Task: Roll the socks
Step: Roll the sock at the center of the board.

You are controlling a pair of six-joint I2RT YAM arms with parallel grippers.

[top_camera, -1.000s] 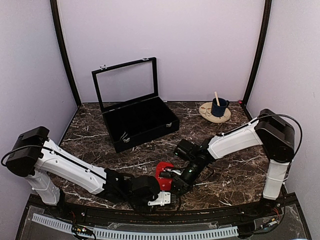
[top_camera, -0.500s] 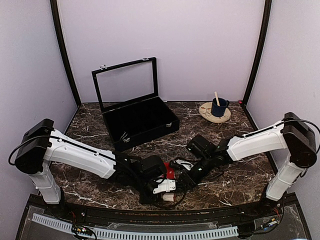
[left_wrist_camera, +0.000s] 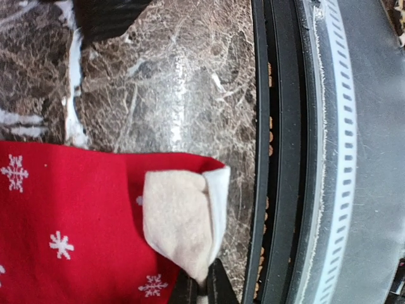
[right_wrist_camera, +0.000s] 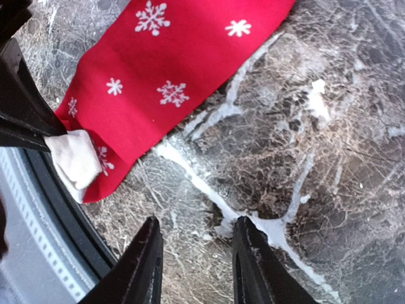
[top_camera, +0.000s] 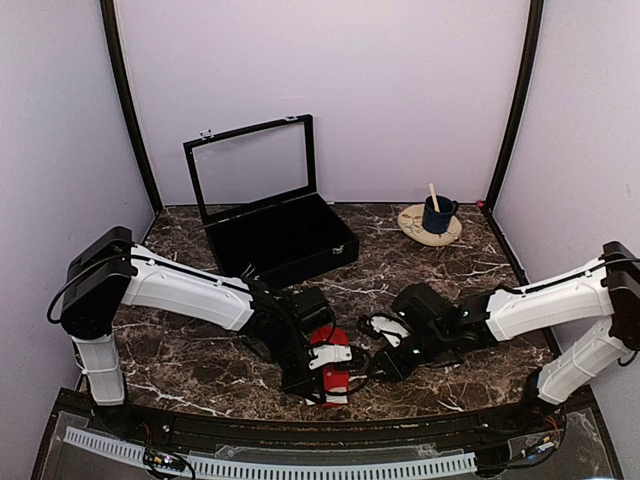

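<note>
The socks lie flat on the worktop near its front edge. The left end effector is clenched on their white band; the right end effector hovers released, empty. Soft, light, limp fabric: likely best pinched at that band and rolled inward.

Soft matt red cloth is being shown by the sock, a glossy veined marble finish by the table, matt black by the case.
</note>
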